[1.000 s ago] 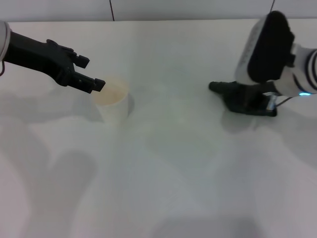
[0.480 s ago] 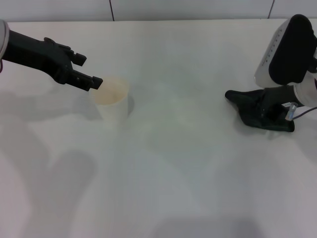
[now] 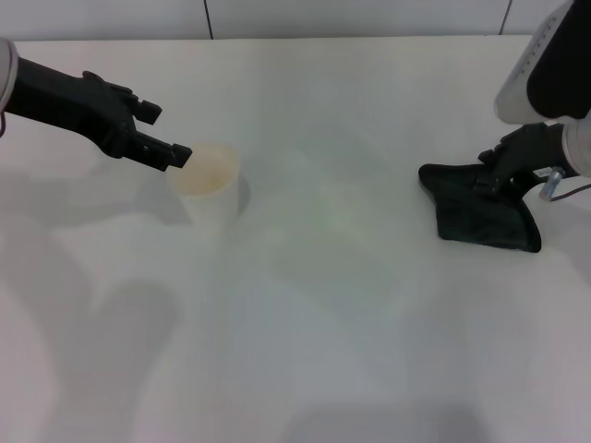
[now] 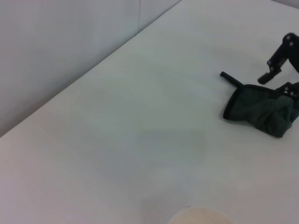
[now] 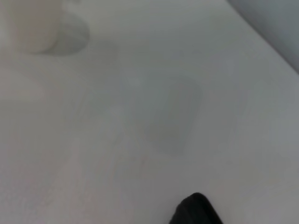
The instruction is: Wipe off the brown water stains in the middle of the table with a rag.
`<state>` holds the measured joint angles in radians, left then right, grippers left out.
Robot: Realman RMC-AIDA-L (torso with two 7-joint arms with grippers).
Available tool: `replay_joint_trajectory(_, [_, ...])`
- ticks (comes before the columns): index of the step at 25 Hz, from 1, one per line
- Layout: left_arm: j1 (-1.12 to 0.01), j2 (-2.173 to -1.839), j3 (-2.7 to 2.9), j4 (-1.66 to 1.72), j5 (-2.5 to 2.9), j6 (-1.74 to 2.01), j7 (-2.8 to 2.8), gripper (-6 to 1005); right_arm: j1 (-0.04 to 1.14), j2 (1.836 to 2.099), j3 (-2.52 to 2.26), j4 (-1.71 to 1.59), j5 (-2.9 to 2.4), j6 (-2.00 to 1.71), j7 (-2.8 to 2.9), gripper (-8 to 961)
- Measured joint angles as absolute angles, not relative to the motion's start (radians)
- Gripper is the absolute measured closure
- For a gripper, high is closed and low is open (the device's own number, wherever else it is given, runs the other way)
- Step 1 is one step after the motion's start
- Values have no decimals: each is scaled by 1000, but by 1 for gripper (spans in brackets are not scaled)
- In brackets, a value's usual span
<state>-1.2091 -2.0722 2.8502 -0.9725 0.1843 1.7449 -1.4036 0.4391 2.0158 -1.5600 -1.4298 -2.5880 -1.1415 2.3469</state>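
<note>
Far left in the head view: black left gripper (image 3: 168,134) hovering above the table, just beside the rim of the cup, spread open and holding nothing. Parked there, apparently idle.

Next along: white paper cup (image 3: 211,189), upright, with a tan tint inside the mouth. No print or logo on it.

Further right, across the middle of the wide, smooth white tabletop (image 3: 323,351): no orange-brown blotch to be made out in any view, only soft shadows and a faint tint. Either wiped already or too pale to see; impossible to say which.

Right of centre: dark green-black soft cloth rag (image 3: 480,214), lying spread and flat on the table, well apart from the cup, with one narrow corner trailing toward the middle. Seen likewise from the left wrist camera as a rumpled dark patch (image 4: 259,109).

At the rag's far right edge: black right gripper (image 3: 517,159), low and touching the cloth. Clamped on that edge or only resting against it: cannot tell.

Handling, as a judgement: light, limp and floppy, likely to fold, bunch and drag rather than slide stiffly; not fragile, not slippery on a dry top. Best taken by pinching a gathered fold near the middle, or pressed flat from above for wiping, rather than by the thin trailing corner.

No brand, label or readable writing anywhere in view.
</note>
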Motion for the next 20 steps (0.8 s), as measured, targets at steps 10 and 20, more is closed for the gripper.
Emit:
replay_joint_trajectory(10, [-1213,-2073,2850,-977,185,1766,-1411,156,437,2015,-1483,-1461,-2549,-1185,2345,431])
replay_joint_trajectory(20, [-1135,-2077,2848,-1042,-15,2012,-1456,156,388,2008,-1147,-1461,-2220,-1336,2220,79])
